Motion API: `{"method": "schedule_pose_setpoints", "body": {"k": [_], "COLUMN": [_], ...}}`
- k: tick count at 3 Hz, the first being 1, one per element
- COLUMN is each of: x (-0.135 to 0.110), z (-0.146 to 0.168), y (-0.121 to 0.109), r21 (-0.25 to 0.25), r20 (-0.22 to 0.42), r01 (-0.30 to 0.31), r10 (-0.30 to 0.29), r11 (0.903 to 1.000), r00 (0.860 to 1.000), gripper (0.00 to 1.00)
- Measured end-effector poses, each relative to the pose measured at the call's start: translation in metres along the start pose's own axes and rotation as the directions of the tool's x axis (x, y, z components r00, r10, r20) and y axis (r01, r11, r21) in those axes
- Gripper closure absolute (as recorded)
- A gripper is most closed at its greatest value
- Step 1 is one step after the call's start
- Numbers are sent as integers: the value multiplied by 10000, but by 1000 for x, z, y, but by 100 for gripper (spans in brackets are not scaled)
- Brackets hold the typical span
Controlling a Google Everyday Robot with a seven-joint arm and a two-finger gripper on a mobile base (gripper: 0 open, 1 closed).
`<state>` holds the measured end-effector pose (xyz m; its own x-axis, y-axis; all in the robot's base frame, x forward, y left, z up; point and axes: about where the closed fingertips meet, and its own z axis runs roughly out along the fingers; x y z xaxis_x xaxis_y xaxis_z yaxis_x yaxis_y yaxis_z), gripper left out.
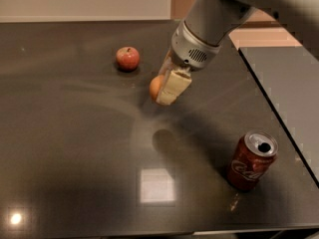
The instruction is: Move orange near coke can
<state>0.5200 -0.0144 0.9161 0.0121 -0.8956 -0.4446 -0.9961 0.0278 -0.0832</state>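
Note:
The orange (156, 86) is small, round and pale orange. It is held between the cream fingers (173, 85) of my gripper (164, 87), lifted above the dark tabletop near its middle. My gripper is shut on the orange and hangs from the grey arm that comes in from the upper right. The coke can (251, 160) is dark red with white script and a silver top. It stands upright at the lower right, well to the right of and nearer than the orange.
A red apple (127, 58) with a stem dimple sits on the dark table (70, 148) to the left of and behind the gripper. A second dark surface (294, 93) adjoins at the right, with a seam between them.

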Motion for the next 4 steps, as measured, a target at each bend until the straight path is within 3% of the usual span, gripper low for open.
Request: {"method": "schedule_pose_setpoints", "body": {"k": [2, 3, 4], "x": [77, 104, 123], "z": [-45, -55, -58], "y": [18, 23, 34], "r21": [-28, -82, -239], "r20": [-23, -34, 25], "r01": [-110, -247, 86], "r10": [110, 247, -85], "r11": [9999, 9997, 9997], "r00": [9999, 9997, 10000], "gripper": [100, 100, 100]}}
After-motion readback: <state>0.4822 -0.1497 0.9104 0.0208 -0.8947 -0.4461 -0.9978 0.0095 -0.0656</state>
